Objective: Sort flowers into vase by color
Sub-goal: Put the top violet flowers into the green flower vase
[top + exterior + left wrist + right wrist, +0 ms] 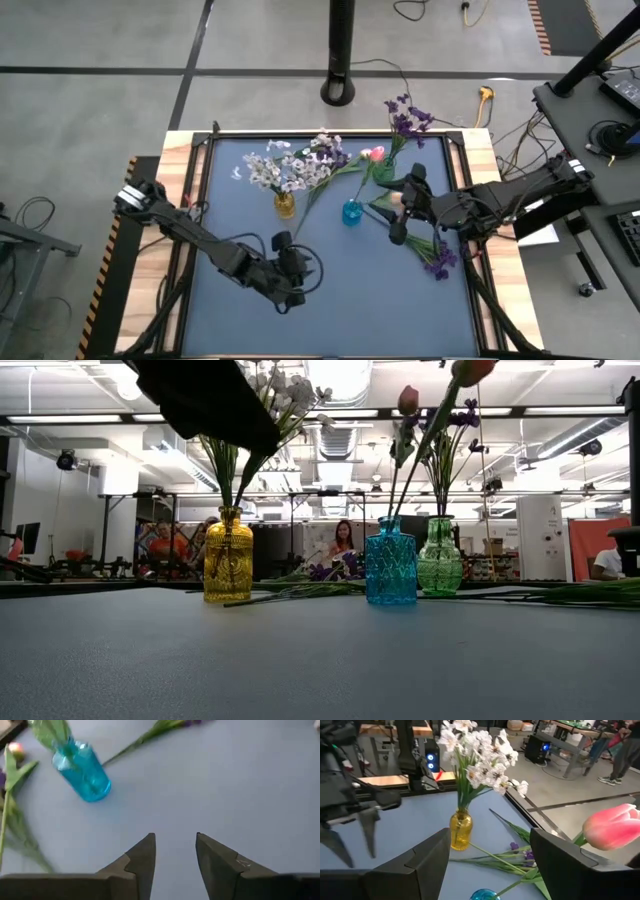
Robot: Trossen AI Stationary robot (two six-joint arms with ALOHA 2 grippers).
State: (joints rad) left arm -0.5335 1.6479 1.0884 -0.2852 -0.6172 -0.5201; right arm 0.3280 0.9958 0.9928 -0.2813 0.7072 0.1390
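Three glass vases stand mid-counter (pixel 230 300): a yellow vase (pixel 285 206) with white flowers (pixel 290 168), a blue vase (pixel 352 212), and a green vase (pixel 384 170) with purple flowers (pixel 408 118). The right end effector (pixel 397 212), fingers spread, hovers beside a pink tulip (pixel 612 826), apparently released. The left end effector (pixel 175 851) hangs open, empty, above bare counter. More purple flowers (pixel 438 258) lie flat.

Dark blue-grey table top (pixel 330 300) w/ pale wood edging. Amber-yellow vase (pixel 228 567), embossed scroll pattern, w/ white blossom sprays (pixel 479 764) on green stems. Turquoise-blue vase (pixel 390 567), diamond-textured glass, w/ pink tulip bud (pixel 612 826). Green vase (pixel 439 560) (same textured glass) w/ dark purple blossoms (pixel 408 118). More purple blossoms (pixel 440 262) on the table top. Black arms, both sides.
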